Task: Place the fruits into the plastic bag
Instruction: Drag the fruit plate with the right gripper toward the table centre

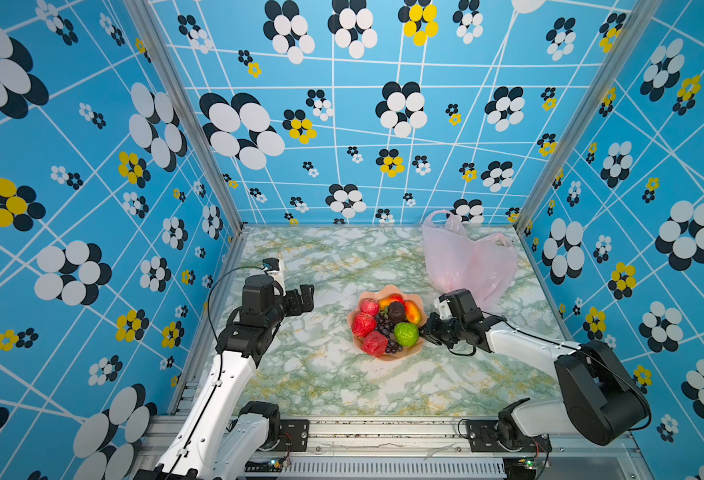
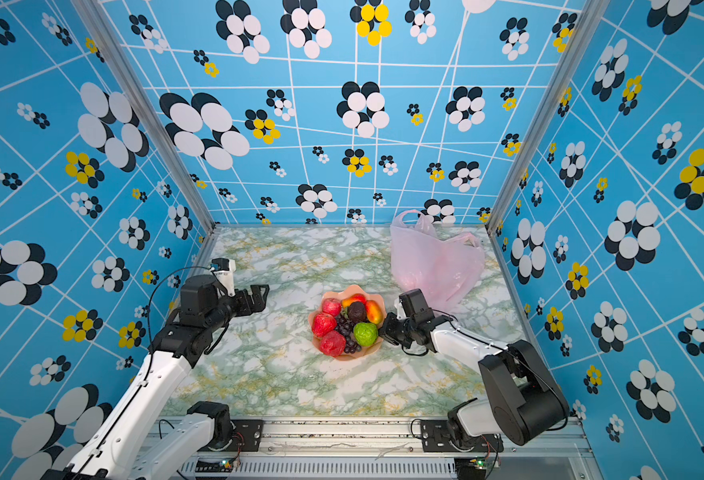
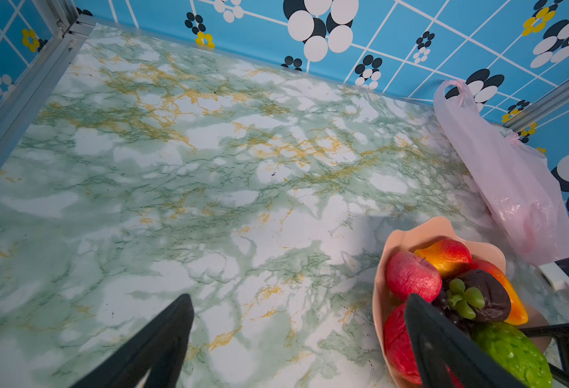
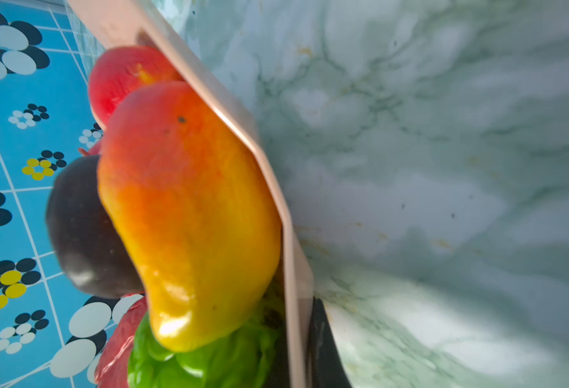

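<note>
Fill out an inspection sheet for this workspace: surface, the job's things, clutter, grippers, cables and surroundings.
Surface: green-and-white marbled tabletop, only the job's things on it.
Job's things: small toy fruits all piled in a peach scalloped plastic bowl; translucent pale-pink plastic carrier bag slumped near the far right corner, apart from the bowl, no fruit seen in it.
Clutter: nothing seen.
Grippers: left gripper open and empty, left of the bowl; right gripper shut on the bowl's right rim.
Cables: black cable loop behind the left wrist, another under the right wrist, both away from the fruits.
Surroundings: blue flower-print walls, aluminium frame posts.
</note>
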